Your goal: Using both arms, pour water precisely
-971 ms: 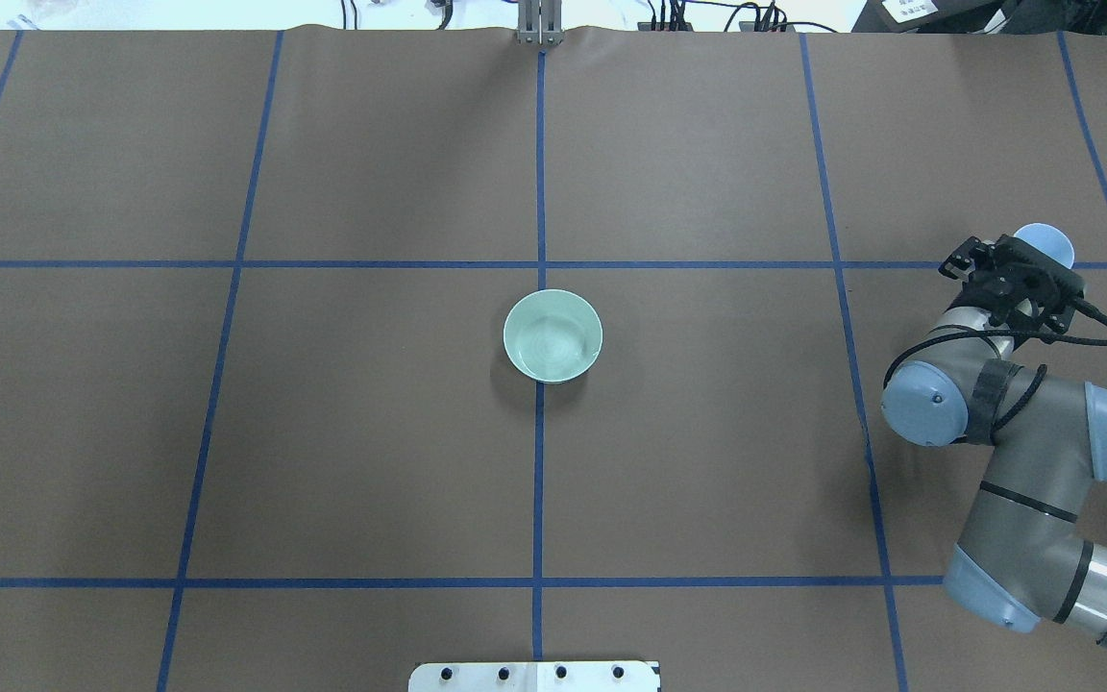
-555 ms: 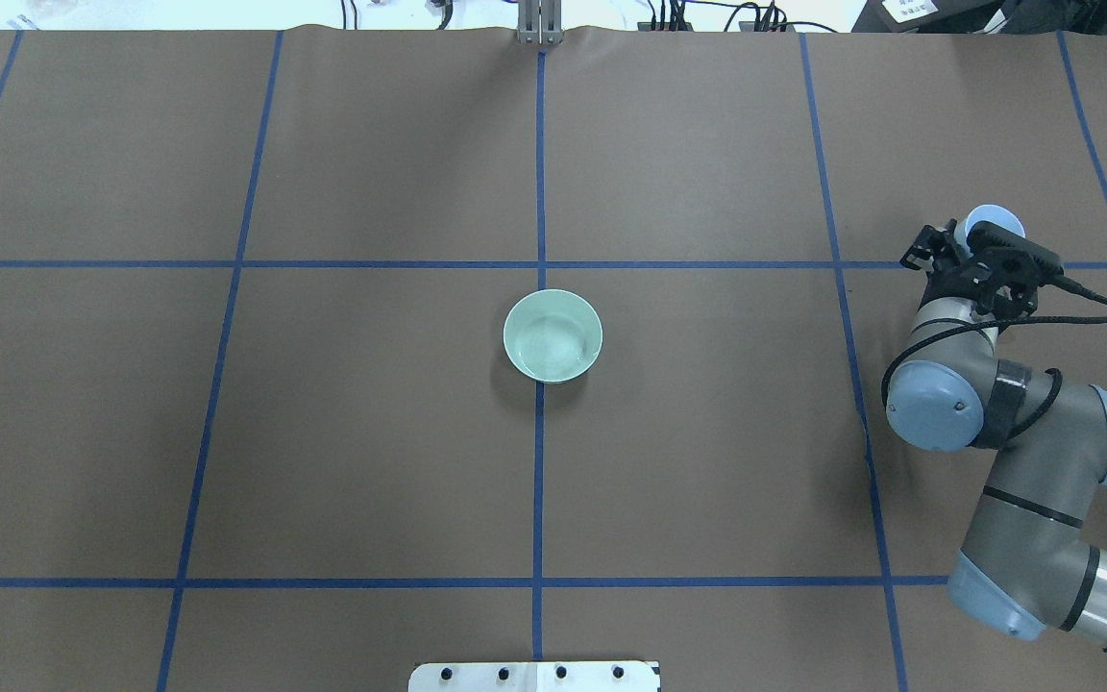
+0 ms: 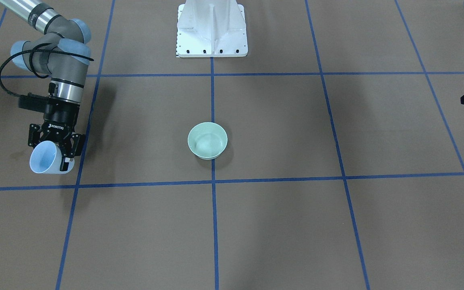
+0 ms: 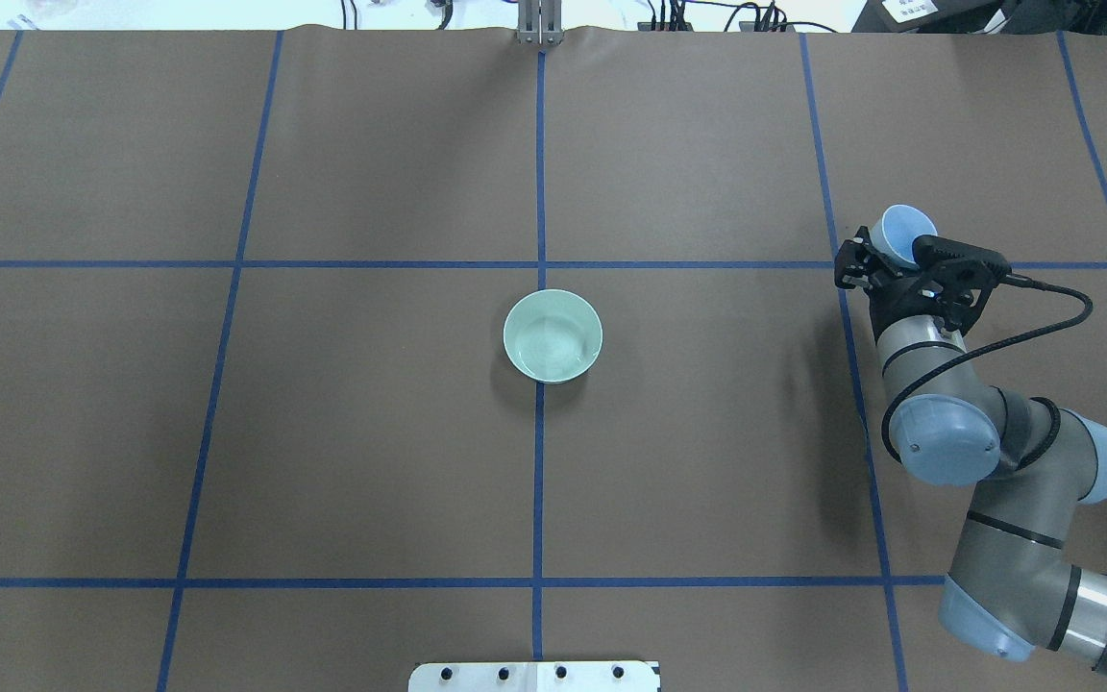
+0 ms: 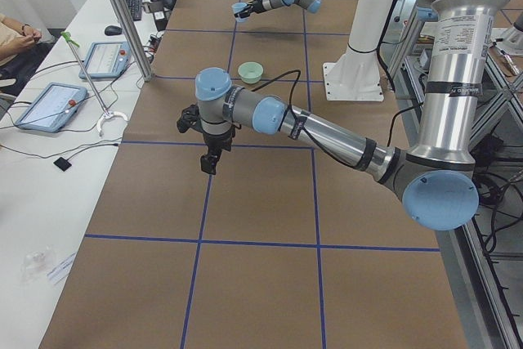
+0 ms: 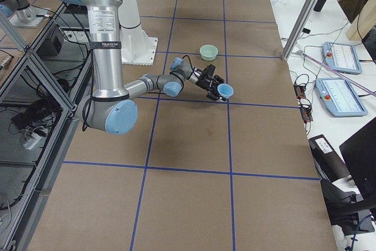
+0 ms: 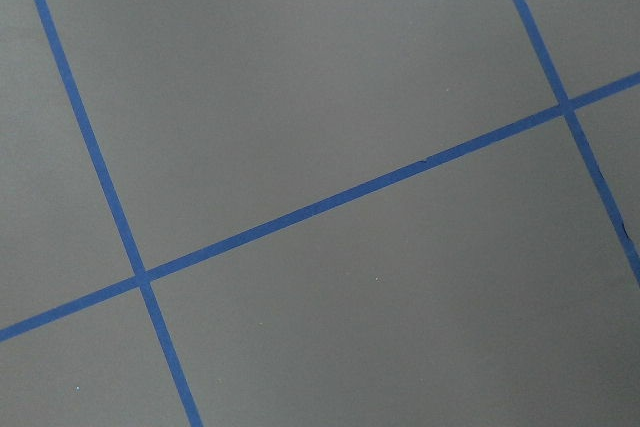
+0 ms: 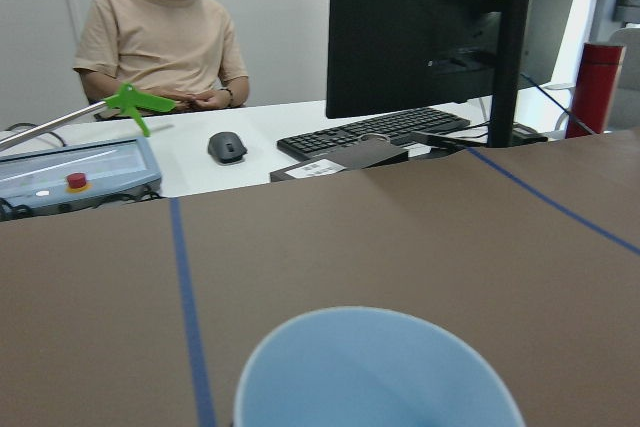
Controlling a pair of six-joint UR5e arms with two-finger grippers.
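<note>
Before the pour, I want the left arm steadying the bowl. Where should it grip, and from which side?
Probably the rim of the bowl, one finger inside, one outside, coming down from above on the robot's left. It stands upright, open-topped, with nothing beside it, and the right gripper holds the cup on the other side.

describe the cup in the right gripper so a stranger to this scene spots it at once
The brown table has blue tape lines and a pale green bowl at its centre. Follow the right arm to the right gripper, which clamps the cup. It is light blue and narrow, not green and wide.
</note>
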